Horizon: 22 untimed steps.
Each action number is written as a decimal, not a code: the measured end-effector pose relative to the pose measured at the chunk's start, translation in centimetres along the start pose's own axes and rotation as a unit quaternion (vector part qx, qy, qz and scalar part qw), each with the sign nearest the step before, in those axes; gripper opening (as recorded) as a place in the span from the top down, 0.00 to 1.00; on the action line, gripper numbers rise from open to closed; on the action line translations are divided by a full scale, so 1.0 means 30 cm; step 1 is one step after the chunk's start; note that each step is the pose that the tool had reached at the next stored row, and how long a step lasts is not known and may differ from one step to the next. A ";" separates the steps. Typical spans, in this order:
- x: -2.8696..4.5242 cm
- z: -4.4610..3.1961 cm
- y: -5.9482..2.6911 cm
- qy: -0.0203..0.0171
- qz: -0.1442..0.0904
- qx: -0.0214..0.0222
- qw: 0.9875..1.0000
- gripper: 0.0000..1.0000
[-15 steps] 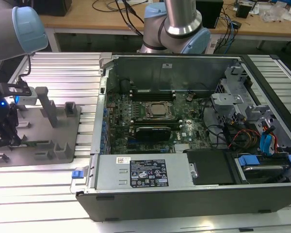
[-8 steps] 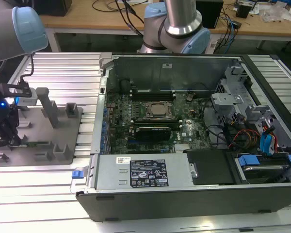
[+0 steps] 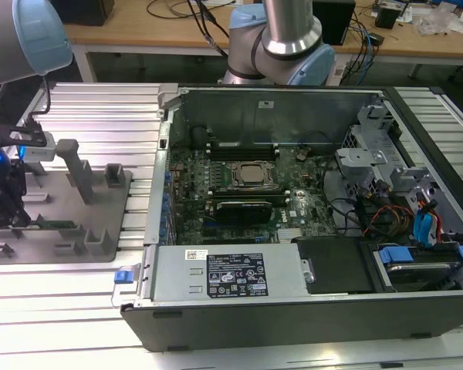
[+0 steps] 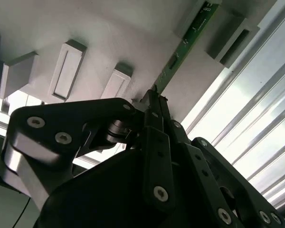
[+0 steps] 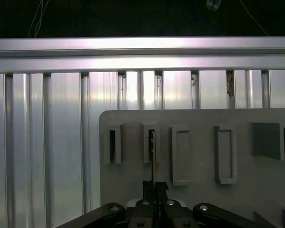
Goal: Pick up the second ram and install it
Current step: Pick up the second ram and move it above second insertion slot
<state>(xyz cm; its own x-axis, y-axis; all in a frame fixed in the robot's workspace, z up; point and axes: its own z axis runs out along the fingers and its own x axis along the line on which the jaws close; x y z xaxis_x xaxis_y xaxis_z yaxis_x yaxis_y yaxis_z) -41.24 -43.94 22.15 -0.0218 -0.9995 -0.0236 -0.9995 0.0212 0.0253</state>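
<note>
At this moment your black, multi-link gripper (image 4: 154,97) was closed down narrow on the near end of the long, thin green circuit-board stick, the second ram (image 4: 183,45). In the first wrist view the gripper (image 5: 154,184) met that second ram (image 5: 152,152) edge-on, the stick running from between the fingertips into one of the slotted holder blocks (image 5: 151,142). The stick had not yet left its seat: it stood on edge in the pale grey fixture plate (image 3: 62,202), which lay on the ribbed aluminium desk (image 3: 100,116) at the exterior view's left, with the gripper (image 3: 11,217) at its end. The open dark-grey computer case (image 3: 270,108) sat well apart, toward the exterior view's right, and the black memory slots (image 3: 243,149) on its green motherboard (image 3: 208,166) could not be judged for a free place. You could judge the grasp made; lifting, carrying and seating remained.
</note>
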 end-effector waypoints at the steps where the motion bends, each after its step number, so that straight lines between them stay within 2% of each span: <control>1: 0.000 0.000 0.000 0.000 0.000 0.000 1.000 0.91; 5: 0.000 -0.001 0.000 0.000 0.000 0.000 1.000 0.91; 7: -0.001 -0.014 0.000 0.000 0.000 0.000 1.000 0.91; 10: -0.009 -0.088 0.002 0.000 0.000 0.000 1.000 0.91; 11: -0.011 -0.108 0.003 0.000 0.000 0.000 1.000 0.91; 12: -0.011 -0.116 0.003 0.001 0.000 0.000 1.000 0.91; 14: -0.015 -0.164 0.004 0.001 0.000 0.000 1.000 0.91; 19: -0.019 -0.213 0.006 0.001 0.000 0.000 1.000 0.91; 22: -0.020 -0.222 0.006 0.002 0.000 0.000 1.000 0.91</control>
<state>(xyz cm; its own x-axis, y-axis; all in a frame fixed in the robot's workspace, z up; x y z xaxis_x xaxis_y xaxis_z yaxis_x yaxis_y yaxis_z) -41.24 -43.50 28.82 -0.0218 -0.9996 -0.0204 -0.9995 0.0212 0.0253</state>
